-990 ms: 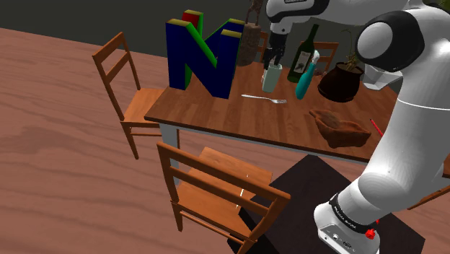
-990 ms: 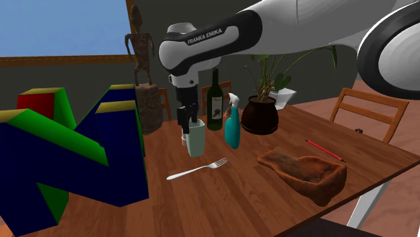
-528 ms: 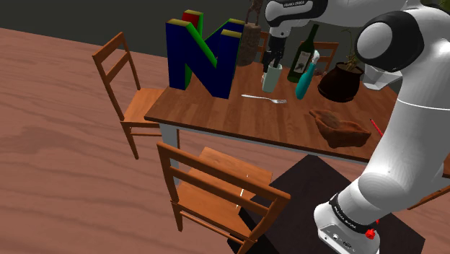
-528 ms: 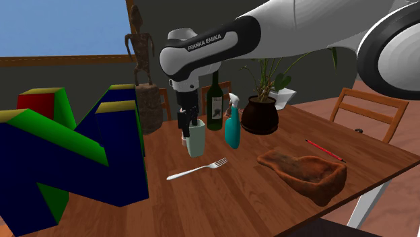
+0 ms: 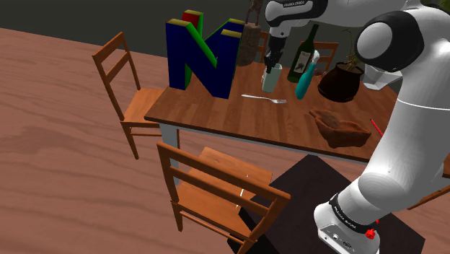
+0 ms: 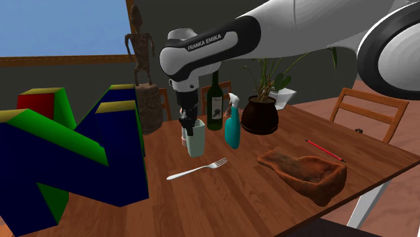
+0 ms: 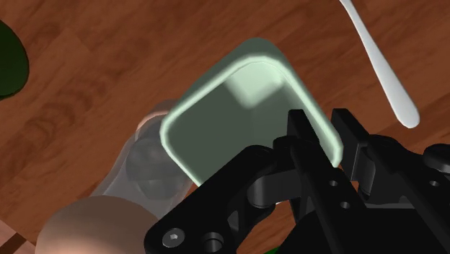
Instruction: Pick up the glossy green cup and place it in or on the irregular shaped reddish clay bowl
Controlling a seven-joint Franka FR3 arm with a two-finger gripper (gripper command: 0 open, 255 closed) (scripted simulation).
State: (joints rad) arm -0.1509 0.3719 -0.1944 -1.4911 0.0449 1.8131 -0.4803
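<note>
The pale green cup (image 5: pixel 270 79) (image 6: pixel 196 141) stands upright on the wooden table (image 5: pixel 216 115), between the big blue N-shaped block and the teal spray bottle. My black gripper (image 5: pixel 272 67) (image 6: pixel 186 124) comes down from above onto its rim. Seen from the wrist, the gripper (image 7: pixel 324 137) is shut on the cup (image 7: pixel 238 123), clasping one side wall with a finger inside and a finger outside. The reddish-brown irregular bowl (image 5: pixel 339 128) (image 6: pixel 306 174) lies near the table's edge, well apart from the cup, with nothing in it.
A silver fork (image 5: pixel 265 98) (image 6: pixel 197 169) lies just in front of the cup. The teal spray bottle (image 6: pixel 233 128), a wine bottle (image 6: pixel 215 101) and a potted plant (image 6: pixel 260 116) stand close by. The N-shaped block (image 5: pixel 205 58) flanks the cup. A red pencil (image 6: pixel 325 150) lies beyond the bowl.
The gripper came down slightly over the cup's rim, then its fingers closed from wide apart onto the cup's wall. The cup has not moved.
</note>
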